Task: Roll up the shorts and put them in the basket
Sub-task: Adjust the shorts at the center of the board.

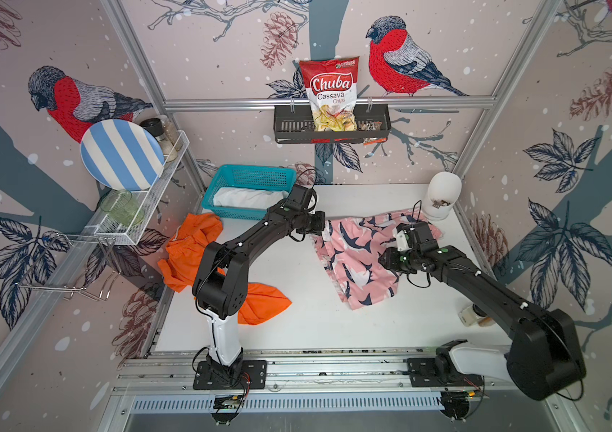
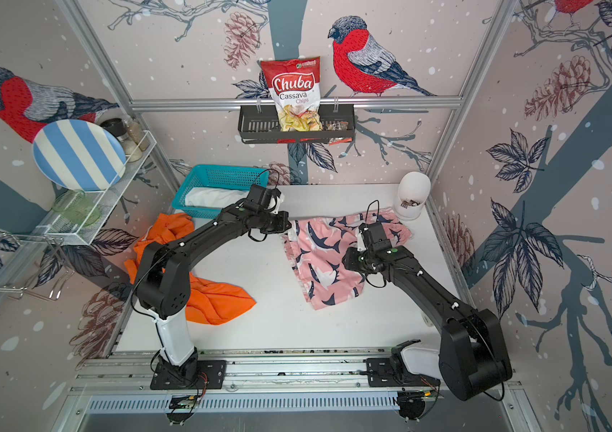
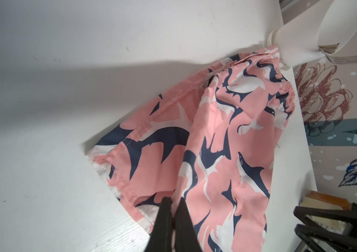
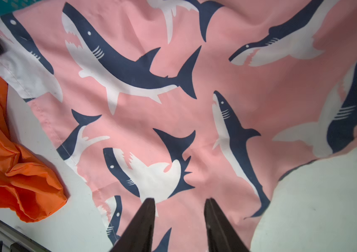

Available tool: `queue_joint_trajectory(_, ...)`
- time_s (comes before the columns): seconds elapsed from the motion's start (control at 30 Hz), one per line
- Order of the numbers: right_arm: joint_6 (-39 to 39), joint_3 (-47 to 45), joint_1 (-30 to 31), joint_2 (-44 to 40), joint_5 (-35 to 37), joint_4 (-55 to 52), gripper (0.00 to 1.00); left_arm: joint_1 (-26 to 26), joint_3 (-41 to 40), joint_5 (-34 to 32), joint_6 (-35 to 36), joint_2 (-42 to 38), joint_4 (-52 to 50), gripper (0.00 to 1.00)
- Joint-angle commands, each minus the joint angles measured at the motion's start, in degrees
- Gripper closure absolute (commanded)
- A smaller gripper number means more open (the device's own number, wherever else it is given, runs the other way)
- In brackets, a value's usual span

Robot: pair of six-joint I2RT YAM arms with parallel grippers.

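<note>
Left gripper [image 3: 174, 204]: pressed together, pinching a hem edge of the pink shark shorts [image 1: 356, 262]
Right gripper [image 4: 179, 200]: jaws spread over the cloth's middle, nothing between them
Shorts' place: rumpled on the white table [image 1: 297, 325], right of centre, waistband against the white cutlery holder [image 1: 442, 194]
Step, as I judge it: flattening before the roll; draw the hem low and slowly, and take a second grip on the opposite edge
Edges: cutlery holder and the table's right side close by; teal basket [image 1: 255, 170] just behind the left gripper
Open room: bare table toward the front, between this pair and the orange shorts [image 1: 188, 239]
</note>
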Motion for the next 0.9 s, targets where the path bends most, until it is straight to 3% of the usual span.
queue_joint_trajectory(0.0,-0.14,0.37,0.23,0.22,1.26,-0.26,0.57,0.64,4.17,-3.06,-0.02,3.64,-4.04,1.0)
queue_joint_trajectory(0.1,-1.89,0.3,3.79,-0.27,-0.07,0.94,0.56,0.64,7.64,-3.84,0.05,6.78,-4.9,1.0)
queue_joint_trajectory(0.23,-2.77,0.25,15.22,-0.95,3.01,1.7,0.45,-0.11,8.59,-2.25,-0.74,5.35,-3.84,1.0)
queue_joint_trajectory(0.37,-0.54,1.95,30.87,1.56,20.37,-1.18,0.34,-0.19,9.78,-2.01,-0.77,4.46,-5.06,1.0)
queue_joint_trajectory(0.47,0.76,4.03,39.14,6.48,32.6,-5.43,0.24,-0.22,9.64,-2.09,-0.71,4.37,-5.3,1.0)
queue_joint_trajectory(0.7,2.57,8.22,43.71,20.46,44.96,-6.69,0.08,-0.22,9.57,-1.61,-1.0,4.38,-5.44,1.0)
queue_joint_trajectory(0.87,4.9,10.57,44.3,24.85,50.66,-11.12,0.17,-0.31,10.03,-2.31,-0.53,3.67,-6.54,1.0)
